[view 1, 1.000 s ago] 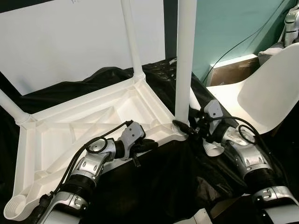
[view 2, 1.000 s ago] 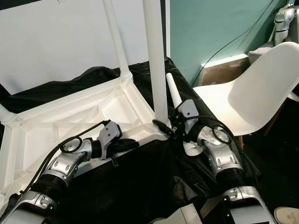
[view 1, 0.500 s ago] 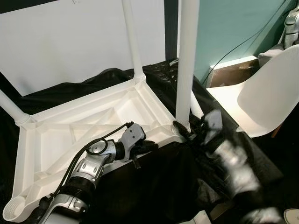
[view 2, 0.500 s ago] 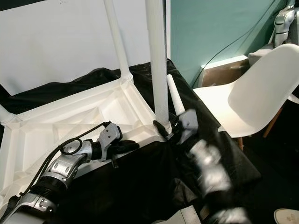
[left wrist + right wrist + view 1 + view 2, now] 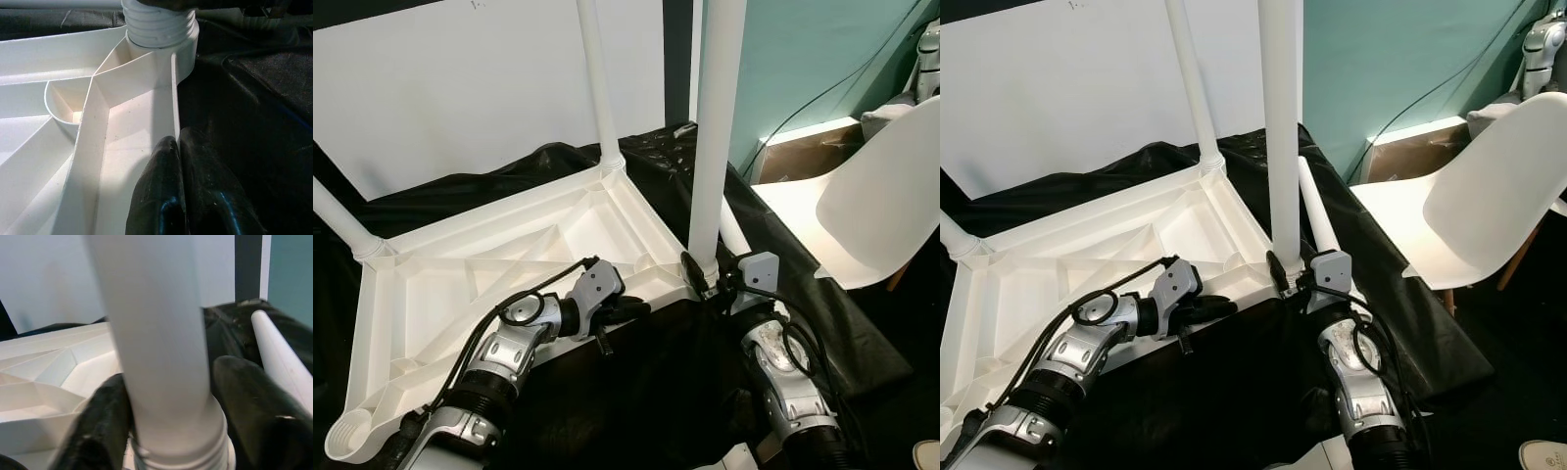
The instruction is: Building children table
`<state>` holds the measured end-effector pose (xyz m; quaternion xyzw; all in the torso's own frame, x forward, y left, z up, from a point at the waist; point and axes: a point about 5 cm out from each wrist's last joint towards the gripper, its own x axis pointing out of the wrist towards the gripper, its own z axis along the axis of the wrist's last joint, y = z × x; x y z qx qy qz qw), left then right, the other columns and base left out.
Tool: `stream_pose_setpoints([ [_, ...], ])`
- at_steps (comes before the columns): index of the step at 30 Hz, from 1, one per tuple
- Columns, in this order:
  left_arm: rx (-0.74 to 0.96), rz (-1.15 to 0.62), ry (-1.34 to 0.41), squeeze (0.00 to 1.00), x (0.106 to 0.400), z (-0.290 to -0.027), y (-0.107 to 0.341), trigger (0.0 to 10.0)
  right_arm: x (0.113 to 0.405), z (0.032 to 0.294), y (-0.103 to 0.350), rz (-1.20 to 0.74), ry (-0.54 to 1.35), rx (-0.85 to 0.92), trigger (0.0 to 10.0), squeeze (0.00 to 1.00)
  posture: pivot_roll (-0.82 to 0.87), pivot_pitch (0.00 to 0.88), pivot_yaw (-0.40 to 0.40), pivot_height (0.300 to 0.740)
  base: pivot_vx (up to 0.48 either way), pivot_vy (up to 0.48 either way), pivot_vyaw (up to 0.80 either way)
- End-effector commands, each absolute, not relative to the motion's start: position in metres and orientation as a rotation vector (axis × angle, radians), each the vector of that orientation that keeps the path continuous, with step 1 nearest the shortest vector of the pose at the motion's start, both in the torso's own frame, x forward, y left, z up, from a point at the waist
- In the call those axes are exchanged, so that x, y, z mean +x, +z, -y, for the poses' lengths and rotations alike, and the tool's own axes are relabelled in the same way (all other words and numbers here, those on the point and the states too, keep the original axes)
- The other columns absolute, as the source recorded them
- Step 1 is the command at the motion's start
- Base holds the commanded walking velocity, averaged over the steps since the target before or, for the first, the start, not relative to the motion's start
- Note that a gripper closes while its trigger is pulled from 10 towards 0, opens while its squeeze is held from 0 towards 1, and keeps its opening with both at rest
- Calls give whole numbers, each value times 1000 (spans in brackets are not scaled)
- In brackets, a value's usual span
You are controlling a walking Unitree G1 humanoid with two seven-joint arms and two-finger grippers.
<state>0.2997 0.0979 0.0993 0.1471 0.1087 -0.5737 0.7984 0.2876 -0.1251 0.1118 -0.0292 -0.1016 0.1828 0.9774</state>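
From the head cameras I see the white ribbed plastic tabletop [image 5: 499, 264] lying upside down on a black plastic sheet [image 5: 656, 392], with three white plastic tube legs standing up from its corners. My left gripper [image 5: 631, 309] sits at the tabletop's near edge, beside the corner socket holding the nearest upright white tube leg [image 5: 715, 137]. My right gripper [image 5: 703, 279] is at the base of that same leg, one black finger on either side of it. A loose white tube leg [image 5: 1317, 217] lies on the sheet just beyond that corner, and a white moulded plastic chair [image 5: 1474, 201] stands well off to the right.

In the left wrist view, the two black fingers [image 5: 159, 196] are pressed together with the thin outer rim of the tabletop [image 5: 137, 122] pinched between them, the threaded corner socket [image 5: 159, 22] ahead.

In the right wrist view, the fingers [image 5: 254, 406] stand apart around the upright leg [image 5: 156, 342], close against it just above its threaded collar; the loose leg [image 5: 281, 357] lies beyond.
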Motion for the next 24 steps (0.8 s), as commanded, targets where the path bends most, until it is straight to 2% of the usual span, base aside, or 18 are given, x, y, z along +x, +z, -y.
stream_pose_setpoints([
  [1, 304, -349, -1272, 0, 288, -93, 76, 10000, 290, 123, 111, 184, 405, -40, 10000, 1000, -99, 0, 81, 740, 0, 0, 0],
  [4, 303, -349, -1273, 0, 288, -93, 75, 10000, 291, 124, 112, 188, 426, -49, 10000, 1000, -105, 0, 85, 740, 0, 0, 0],
  [5, 304, -349, -1275, 0, 288, -92, 75, 10000, 293, 128, 116, 203, 464, -69, 10000, 0, -108, 0, 87, 740, 0, 0, 0],
  [10, 304, -349, -1276, 0, 289, -93, 75, 10000, 299, 134, 125, 210, 597, -111, 10000, 0, -116, 0, 97, 740, 0, 0, 0],
  [13, 309, -345, -1286, 0, 290, -91, 76, 10000, 310, 143, 133, 157, 790, -169, 10000, 0, -120, 0, 107, 740, 0, 0, 0],
  [24, 315, -329, -1297, 0, 292, -87, 82, 10000, 336, 150, 137, 69, 936, -357, 10000, 0, -90, 0, 115, 740, 0, 0, 0],
])
